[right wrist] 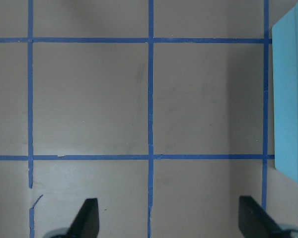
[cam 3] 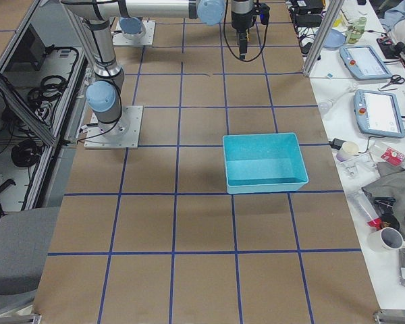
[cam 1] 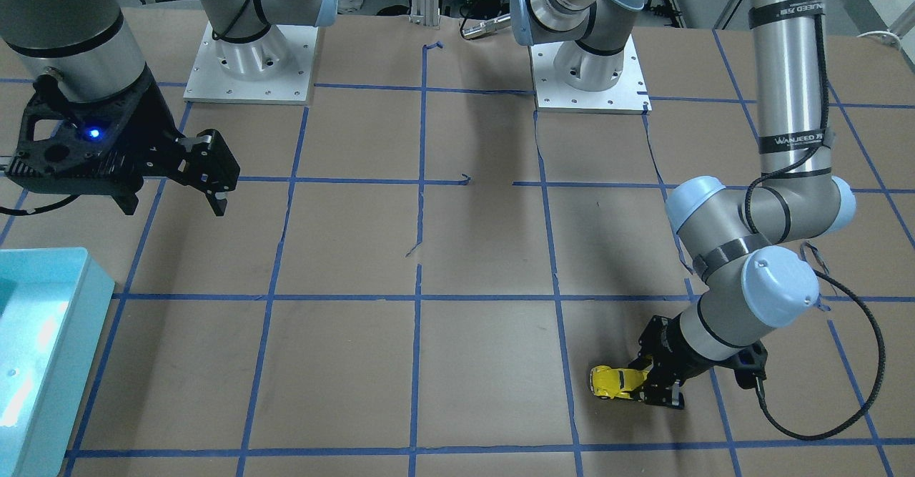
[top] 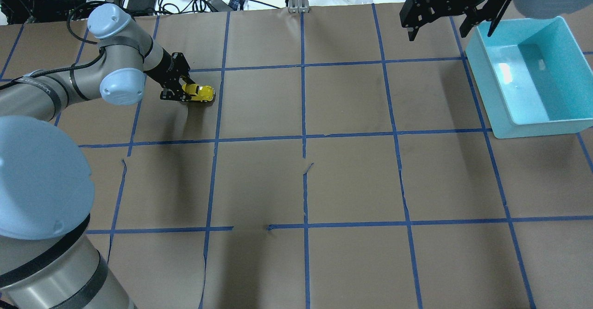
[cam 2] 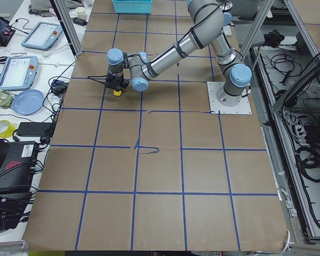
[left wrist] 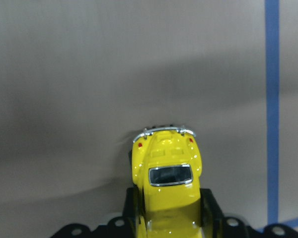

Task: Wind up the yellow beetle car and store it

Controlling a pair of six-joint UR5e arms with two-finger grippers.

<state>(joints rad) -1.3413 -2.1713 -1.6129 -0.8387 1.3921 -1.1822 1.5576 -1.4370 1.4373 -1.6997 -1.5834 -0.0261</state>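
Observation:
The yellow beetle car [top: 200,92] rests on the brown paper at the table's far left. It also shows in the front view [cam 1: 610,382] and small in the exterior left view [cam 2: 117,92]. My left gripper [top: 184,92] is shut on the car's front half. In the left wrist view the car [left wrist: 166,178] sits between the black fingers [left wrist: 131,210], its rear pointing away. My right gripper [top: 451,33] is open and empty, held high beside the teal bin [top: 533,128]. The right wrist view shows its gap [right wrist: 170,218] over bare paper.
The teal bin [cam 1: 64,362] is empty and stands at the table's right side; its edge shows in the right wrist view [right wrist: 288,99]. Blue tape lines grid the brown paper. Both arm bases [cam 1: 249,69] stand at the robot side. Cables and clutter lie beyond the far edge.

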